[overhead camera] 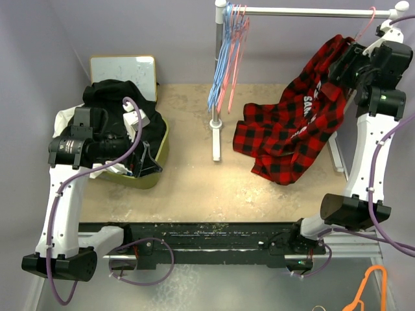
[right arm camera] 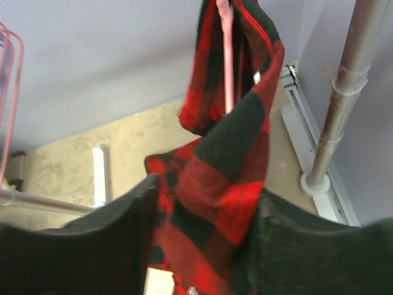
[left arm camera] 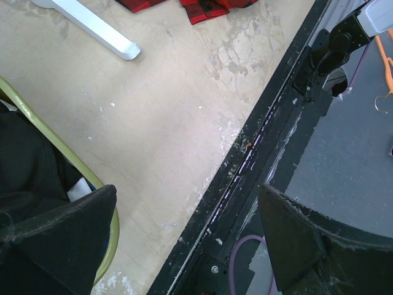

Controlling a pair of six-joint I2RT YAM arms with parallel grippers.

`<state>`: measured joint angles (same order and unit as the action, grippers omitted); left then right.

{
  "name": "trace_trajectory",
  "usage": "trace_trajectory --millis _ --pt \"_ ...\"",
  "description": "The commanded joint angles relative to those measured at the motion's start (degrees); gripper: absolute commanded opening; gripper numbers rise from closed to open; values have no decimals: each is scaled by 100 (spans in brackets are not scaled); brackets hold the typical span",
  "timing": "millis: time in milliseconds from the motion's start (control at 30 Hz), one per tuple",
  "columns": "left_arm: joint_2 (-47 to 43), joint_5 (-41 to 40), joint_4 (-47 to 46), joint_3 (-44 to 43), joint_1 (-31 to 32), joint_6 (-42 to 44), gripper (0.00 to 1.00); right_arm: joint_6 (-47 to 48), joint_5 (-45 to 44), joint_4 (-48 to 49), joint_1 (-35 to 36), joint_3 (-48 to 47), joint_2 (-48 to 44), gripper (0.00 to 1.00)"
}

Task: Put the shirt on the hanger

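From above: shirt (overhead camera: 295, 123) strung from the upper right down onto the table (overhead camera: 194, 194), white lettering in view; top end bunched at the right gripper (overhead camera: 347, 61), just under the right end of the rail (overhead camera: 311, 11); pink hook of the hanger (overhead camera: 368, 23) over that rail end; bundle of blue and pink hangers (overhead camera: 227, 58) at the rail's left end; left gripper (overhead camera: 146, 159) over a green basket (overhead camera: 161, 152) of black clothes (overhead camera: 113, 97); orange hanger (overhead camera: 371, 285) low right, off the table.

Left wrist: fingers (left arm camera: 61, 227) spread wide, nothing between them; basket rim just beside the left one; shirt hem at the top edge, well apart.

Right wrist: fingers (right arm camera: 92, 246) part open and opening around a thick fold of shirt, cloth loose between them; pink hanger wire inside the fabric above; steel pole (right arm camera: 344, 92) to the right.
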<state>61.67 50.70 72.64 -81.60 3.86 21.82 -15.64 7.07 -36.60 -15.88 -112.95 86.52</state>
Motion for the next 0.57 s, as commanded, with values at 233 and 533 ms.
trace_trajectory --millis 233,533 --pt "-114 -297 -418 -135 -34 -595 99 -150 -179 -35 -45 -1165 -593 100" --pt "-1348 -2268 -1661 291 -42 -1965 99 -710 357 833 -45 -364 -1923 100"
